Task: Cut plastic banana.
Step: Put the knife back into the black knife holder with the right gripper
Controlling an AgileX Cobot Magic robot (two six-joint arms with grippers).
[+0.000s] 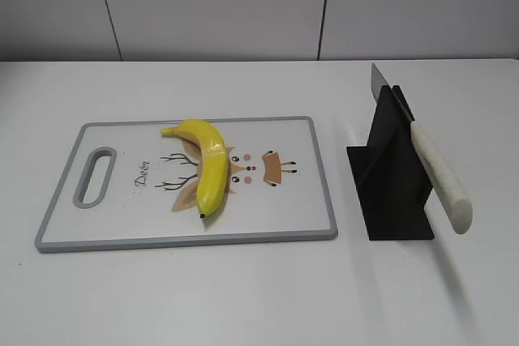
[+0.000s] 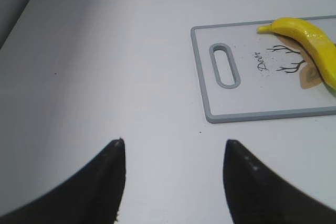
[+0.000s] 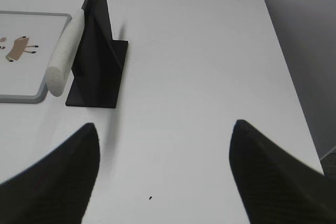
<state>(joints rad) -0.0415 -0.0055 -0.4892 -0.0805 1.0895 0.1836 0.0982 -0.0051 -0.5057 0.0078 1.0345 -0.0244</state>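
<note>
The plastic banana (image 1: 207,166) is glossy yellow with a black tip and lies on a white cutting board (image 1: 122,208) with a grey rim. It also shows in the left wrist view (image 2: 310,38), at the far right on the board (image 2: 252,98). A knife with a white handle (image 1: 440,176) rests slanted in a black holder (image 1: 389,192) right of the board; both show in the right wrist view, handle (image 3: 64,56) and holder (image 3: 100,72). My left gripper (image 2: 173,142) is open over bare table. My right gripper (image 3: 165,127) is open, near side of the holder. Neither gripper shows in the exterior view.
The white table (image 1: 259,297) ends at a grey wall behind. Its right edge and corner show in the right wrist view (image 3: 294,93). The board has a handle slot at its left end (image 1: 95,176).
</note>
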